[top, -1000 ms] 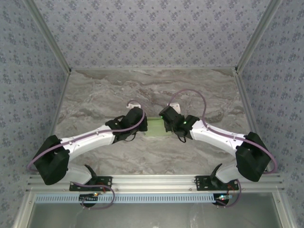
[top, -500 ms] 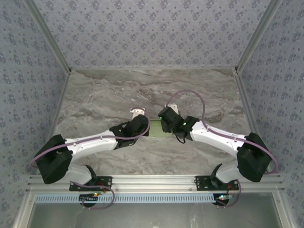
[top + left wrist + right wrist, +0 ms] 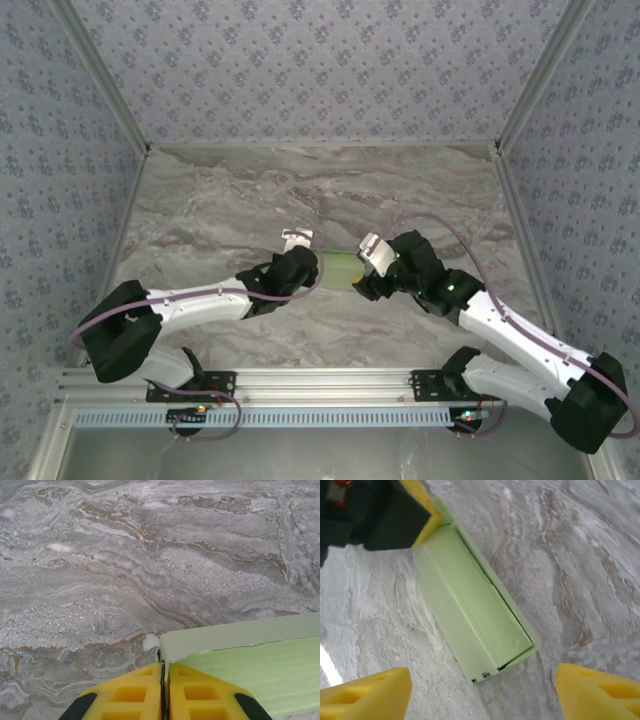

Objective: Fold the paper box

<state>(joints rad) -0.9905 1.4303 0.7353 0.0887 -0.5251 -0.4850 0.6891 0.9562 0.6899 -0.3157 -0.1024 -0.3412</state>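
Nearest the rail, the 2 arms reach in from either side and meet over the middle of the bench [image 3: 200, 200]. The left arm [image 3: 200, 298] comes in low. Its yellow pads [image 3: 135, 696] stand together with only a hairline seam between them, and the end wall of the paper box [image 3: 470, 605] runs straight into that seam. The left jaws therefore look clamped on the thin card at that corner, though the wrist view is too tight to show how much card they have. The right arm [image 3: 500, 325] hangs over the opposite end with the right jaws wide apart, holding nothing and clear of the card.

Between them the box is held up off the marble: long, shallow and pale green, with its walls up and a panel folded over the top. The end under the right jaws shows a dark gap and small slots at the corner, so that end may not be fully tucked. I judge the fold nearly done.

The box is held at only 1 corner. A pull or twist from the left jaws could swing the light box above the bench or crease that corner. If the loose end springs, the top panel may lift. If the right jaws come down off-centre, they could crush a wall.

Farther back, the marble runs to the patterned back wall [image 3: 320, 70].
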